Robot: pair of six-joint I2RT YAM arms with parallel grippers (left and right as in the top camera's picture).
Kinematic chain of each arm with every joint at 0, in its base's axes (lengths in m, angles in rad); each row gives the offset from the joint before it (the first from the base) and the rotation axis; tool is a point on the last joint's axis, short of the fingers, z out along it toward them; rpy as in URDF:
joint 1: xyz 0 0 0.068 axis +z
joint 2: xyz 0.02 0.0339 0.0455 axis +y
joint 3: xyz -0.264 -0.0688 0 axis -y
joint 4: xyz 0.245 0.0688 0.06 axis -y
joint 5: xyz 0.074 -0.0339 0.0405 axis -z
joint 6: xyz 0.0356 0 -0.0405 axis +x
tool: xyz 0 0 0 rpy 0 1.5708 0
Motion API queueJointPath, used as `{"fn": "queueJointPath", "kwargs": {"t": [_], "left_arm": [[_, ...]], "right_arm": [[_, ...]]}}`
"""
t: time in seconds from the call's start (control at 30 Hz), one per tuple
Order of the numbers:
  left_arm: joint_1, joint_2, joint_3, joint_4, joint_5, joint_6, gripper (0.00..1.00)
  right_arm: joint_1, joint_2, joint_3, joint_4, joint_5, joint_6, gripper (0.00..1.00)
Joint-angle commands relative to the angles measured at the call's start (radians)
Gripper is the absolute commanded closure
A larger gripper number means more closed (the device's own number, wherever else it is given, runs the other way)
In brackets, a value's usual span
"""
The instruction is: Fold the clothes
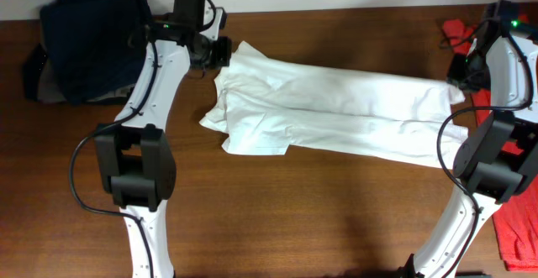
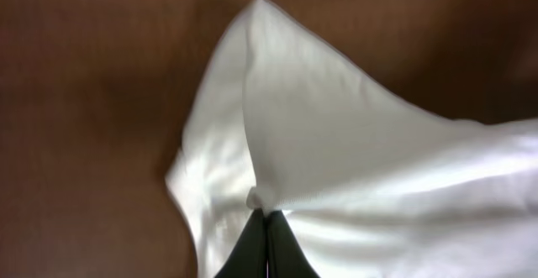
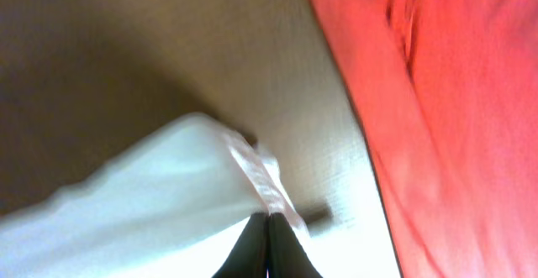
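Pinching opposite ends of the white T-shirt (image 1: 336, 110), your left tool (image 2: 267, 219) and right tool (image 3: 269, 219) are clamped on limp, light cotton; hold hems, expect sag.

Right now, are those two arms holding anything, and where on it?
Both pinch the white T-shirt: the left tool at one end's corner, the right tool at the opposite end's edge.

My left arm (image 1: 155, 81) and right arm (image 1: 508, 72) use white link shells with black joint housings. Black cables (image 1: 72, 170) loop alongside. My left pincer (image 2: 267, 217) and right pincer (image 3: 267, 218) carry black tapered fingers.
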Motion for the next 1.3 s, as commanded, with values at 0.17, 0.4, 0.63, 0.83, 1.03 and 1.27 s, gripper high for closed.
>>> {"fn": "queueJointPath", "kwargs": {"t": [0.17, 0.4, 0.63, 0.83, 1.03, 1.27], "left_arm": [[0.037, 0.000, 0.195, -0.499, 0.056, -0.003, 0.99], [0.036, 0.017, 0.175, -0.738, 0.056, -0.003, 0.99], [0.035, 0.017, 0.096, -0.737, -0.002, 0.005, 0.28], [0.020, 0.018, 0.096, -0.477, 0.168, 0.036, 0.75], [-0.087, 0.159, 0.089, -0.478, 0.176, 0.049, 0.99], [0.003, 0.312, 0.085, -0.393, -0.023, -0.010, 0.99]], "right_arm": [[-0.004, -0.003, 0.163, -0.402, 0.061, 0.059, 0.96], [-0.005, -0.003, 0.159, -0.480, 0.050, 0.122, 0.96], [-0.003, -0.003, 0.152, -0.480, 0.017, 0.121, 0.35], [0.003, -0.003, 0.150, -0.480, -0.274, 0.121, 0.14], [0.112, -0.003, 0.146, -0.472, -0.288, 0.121, 0.28], [0.257, -0.003, 0.053, -0.386, -0.282, 0.121, 0.29]]}}
